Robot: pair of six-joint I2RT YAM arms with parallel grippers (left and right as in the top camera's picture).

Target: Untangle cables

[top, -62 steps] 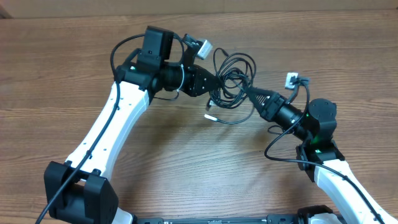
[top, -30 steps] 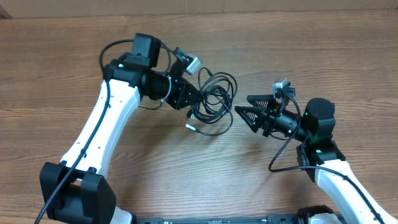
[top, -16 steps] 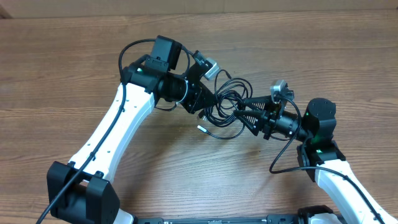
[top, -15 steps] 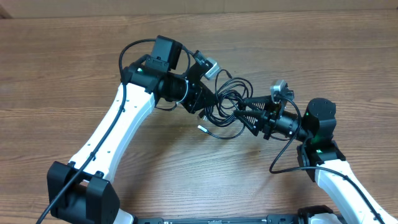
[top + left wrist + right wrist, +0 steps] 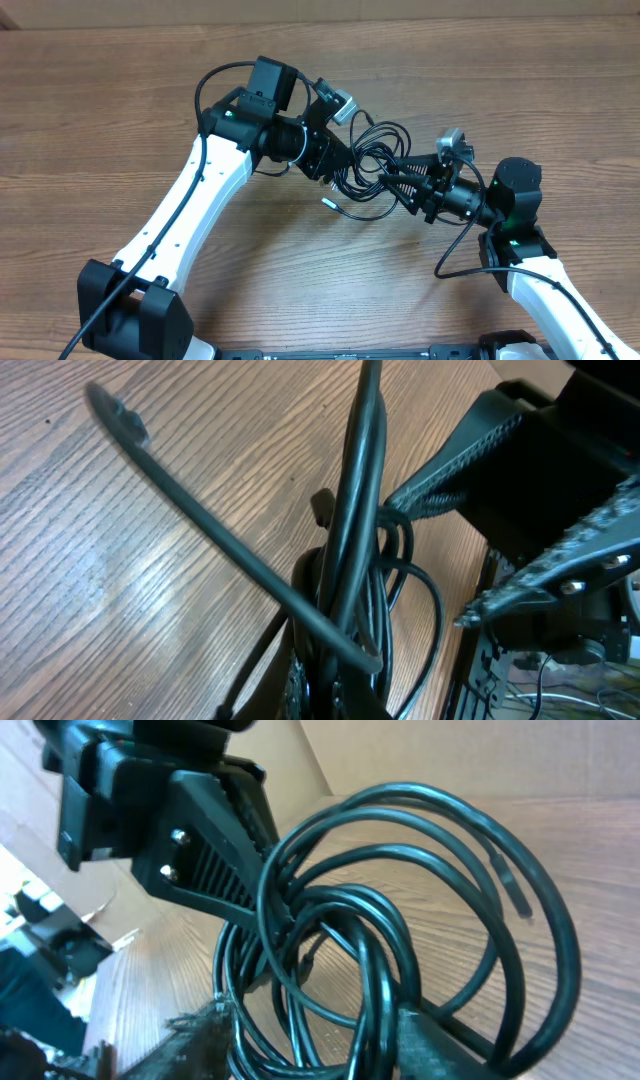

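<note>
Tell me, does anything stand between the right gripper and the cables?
Nothing visible does. The right gripper straddles strands of the cables, its jaws apart; the left gripper grips the bundle.

cables (image 5: 362,168) black, glossy; table (image 5: 90,120) brown wood grain; left arm (image 5: 185,215) white, black joints.

The cables (image 5: 355,490) are smooth, shiny and black. The table (image 5: 120,100) is wood with fine lines and a soft shine. The left gripper (image 5: 343,163) is dull black plastic, with bumpy ridges on its fingers (image 5: 215,860).
</note>
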